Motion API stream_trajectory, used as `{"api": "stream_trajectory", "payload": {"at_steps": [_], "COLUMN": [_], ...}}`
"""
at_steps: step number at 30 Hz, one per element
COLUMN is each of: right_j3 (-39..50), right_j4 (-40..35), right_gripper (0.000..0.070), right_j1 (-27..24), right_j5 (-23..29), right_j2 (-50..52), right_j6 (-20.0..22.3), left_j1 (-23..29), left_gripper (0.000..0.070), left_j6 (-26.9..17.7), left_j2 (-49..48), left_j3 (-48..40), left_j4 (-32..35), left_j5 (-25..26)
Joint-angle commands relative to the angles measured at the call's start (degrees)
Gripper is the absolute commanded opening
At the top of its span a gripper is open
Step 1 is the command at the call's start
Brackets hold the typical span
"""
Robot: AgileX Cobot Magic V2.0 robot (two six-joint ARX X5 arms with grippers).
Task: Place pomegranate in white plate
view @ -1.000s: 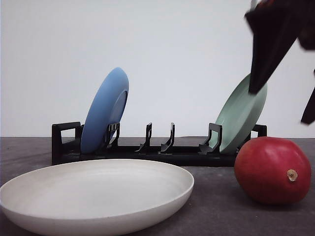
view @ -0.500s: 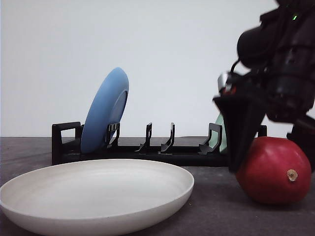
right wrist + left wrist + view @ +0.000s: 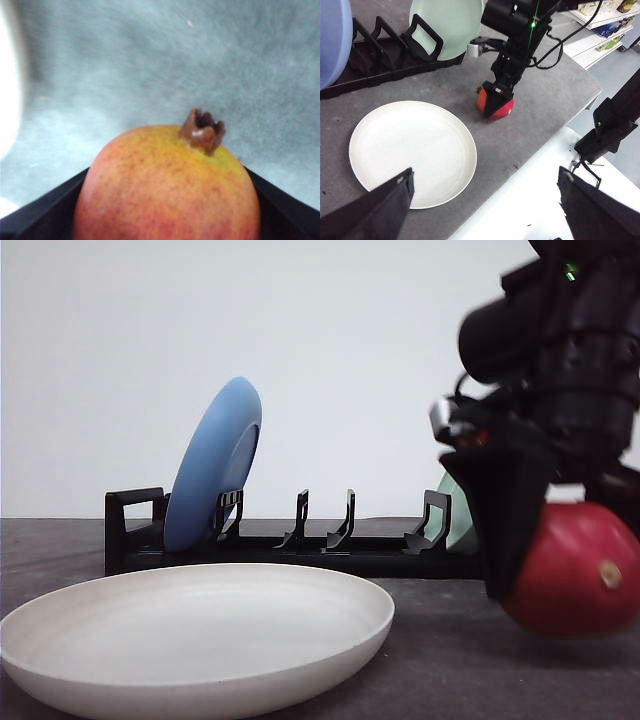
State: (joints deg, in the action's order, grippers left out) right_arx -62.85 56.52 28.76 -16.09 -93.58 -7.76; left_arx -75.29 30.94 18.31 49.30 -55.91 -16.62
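Two fingers of the right gripper point(image 3: 560, 560) clamp the pomegranate point(image 3: 580, 575) — looks just lifted off the table, though the front view is blurred. Step in hand: grasp done, carry next. Move toward 9 o'clock to the white plate point(image 3: 190, 640), then lower. Left gripper point(image 3: 485, 200) open, empty. Rack point(image 3: 280, 540) with blue plate point(image 3: 215, 460) and green plate point(image 3: 447, 25) sits behind — path clear.

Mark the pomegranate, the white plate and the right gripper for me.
pomegranate point(image 3: 580, 575): front view, red side.
white plate point(image 3: 410, 150): left wrist view, bare centre.
right gripper point(image 3: 496, 104): left wrist view, between the fingertips around the fruit.
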Motion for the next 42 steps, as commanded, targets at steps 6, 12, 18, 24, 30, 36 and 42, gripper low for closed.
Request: {"api": "stream_trajectory", "payload": {"at_steps": [6,12,18,24,30,36,42], "right_j3": [-8.01,-9.77,-9.77,-9.77,-9.77,-9.77,-9.77], "right_j4": [-0.79,-9.96,-20.13,-25.24,-26.11,-26.48,-26.27], "right_gripper": [0.04,0.0401,0.0401,0.0401,0.0401,0.0401,0.0401], "right_j1": [6.49,13.37,19.56,23.67,25.61,25.92,25.91], "right_j5": [-0.5,-3.99,-4.7,-2.94,-0.08,0.03,0.0], "right_j2": [-0.81,-0.82,-0.85,-0.87,-0.95,-2.59,-6.2], "right_j6": [-1.71,-3.96,-5.18,-5.33,-5.37,-5.67,-5.8], "left_j1": [-0.85,-0.85,-0.85,-0.85,-0.85,-0.85,-0.85], "left_gripper": [0.0555,0.0555,0.0555,0.0555,0.0555,0.0555,0.0555], "left_j6": [-0.04,-0.02,0.0,0.02,0.02,0.0,0.0], "left_j2": [0.15,0.15,0.15,0.15,0.15,0.15,0.15], "left_j3": [0.46,0.46,0.46,0.46,0.46,0.46,0.46], "left_j4": [1.69,1.7,1.7,1.7,1.7,1.68,1.64], "left_j5": [-0.42,-0.39,-0.37,-0.33,-0.33,-0.33,-0.33]}}
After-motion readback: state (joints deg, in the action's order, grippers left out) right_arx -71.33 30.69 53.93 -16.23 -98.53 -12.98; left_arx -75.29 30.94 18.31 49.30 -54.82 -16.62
